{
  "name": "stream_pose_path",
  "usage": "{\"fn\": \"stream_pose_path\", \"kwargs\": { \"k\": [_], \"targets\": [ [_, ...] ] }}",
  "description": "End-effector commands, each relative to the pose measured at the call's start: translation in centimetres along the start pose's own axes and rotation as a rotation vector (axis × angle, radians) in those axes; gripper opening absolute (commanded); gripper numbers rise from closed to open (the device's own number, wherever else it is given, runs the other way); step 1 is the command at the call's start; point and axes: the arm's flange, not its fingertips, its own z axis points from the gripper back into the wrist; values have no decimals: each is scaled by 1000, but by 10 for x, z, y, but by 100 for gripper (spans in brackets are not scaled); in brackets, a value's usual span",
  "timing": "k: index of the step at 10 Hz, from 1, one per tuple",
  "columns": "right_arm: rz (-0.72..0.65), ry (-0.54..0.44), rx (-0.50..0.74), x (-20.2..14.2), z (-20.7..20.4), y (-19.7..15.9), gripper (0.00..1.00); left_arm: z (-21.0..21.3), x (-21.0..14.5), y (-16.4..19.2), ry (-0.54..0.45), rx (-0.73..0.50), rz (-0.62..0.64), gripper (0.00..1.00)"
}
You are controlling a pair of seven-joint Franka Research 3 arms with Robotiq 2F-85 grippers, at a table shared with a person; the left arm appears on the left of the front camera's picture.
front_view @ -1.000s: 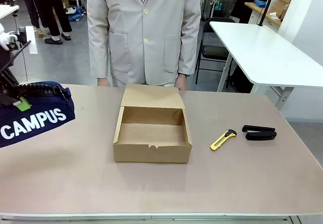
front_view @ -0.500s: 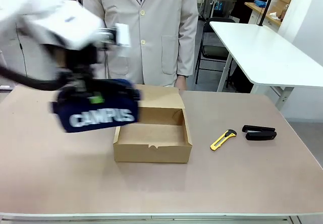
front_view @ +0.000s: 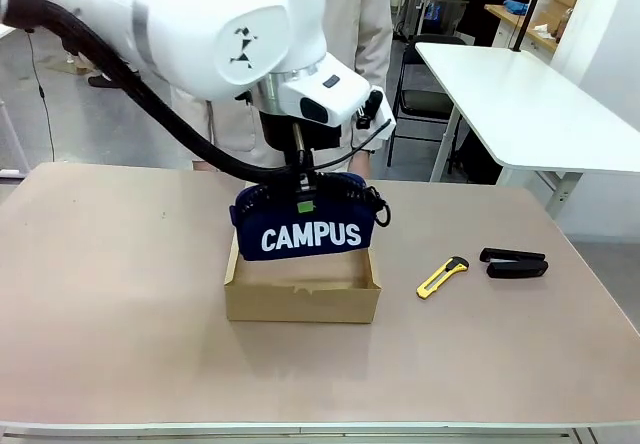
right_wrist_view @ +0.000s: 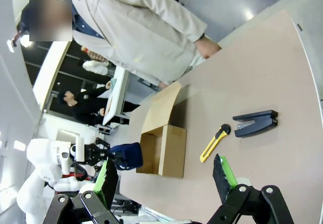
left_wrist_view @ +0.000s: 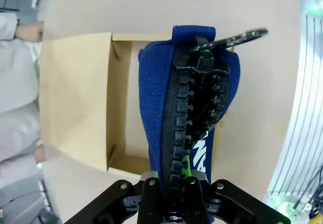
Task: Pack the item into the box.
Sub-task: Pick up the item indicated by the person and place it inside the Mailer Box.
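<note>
Well back from the box (right_wrist_view: pixel 162 151), the right gripper (right_wrist_view: pixel 165 176) is seen with fingers spread wide and nothing between them. Right of the box, well apart from it, a yellow utility knife (front_view: pixel 442 276) and a black stapler (front_view: pixel 514 263) are left lying. Over the box's open interior the item (front_view: pixel 310 228) is held hanging, lettering toward the near wall. It does not touch the floor. It is judged soft and light, likely to sag and bulge, and nearly box-sized, so it needs lining up with the walls. The top zipper ridge is judged the firmest hold. That ridge is clamped by the left gripper (left_wrist_view: pixel 170 196), pointed straight down, with the arm arched in above the box. Behind the box's lid flap a person (front_view: pixel 368 34) is stood.
</note>
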Motion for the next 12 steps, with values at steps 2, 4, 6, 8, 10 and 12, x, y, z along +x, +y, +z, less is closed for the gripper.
{"fn": "stream_pose_path", "kwargs": {
  "k": [2,4,6,8,10,12],
  "targets": [
    [23,-14,20,2,-1,-1,100,0,0,0,0,0,0,9],
    [23,-14,20,2,-1,-1,100,-26,3,18,-36,-33,-83,9],
    [23,-14,20,2,-1,-1,100,-45,7,30,-24,-37,-111,9],
    [23,-14,20,2,-1,-1,100,-65,9,40,25,-91,-95,9],
    [23,-14,20,2,-1,-1,100,-86,9,41,44,-147,-85,9],
    [23,-14,20,2,-1,-1,100,-108,7,44,73,-173,-59,9]
  ]
}}
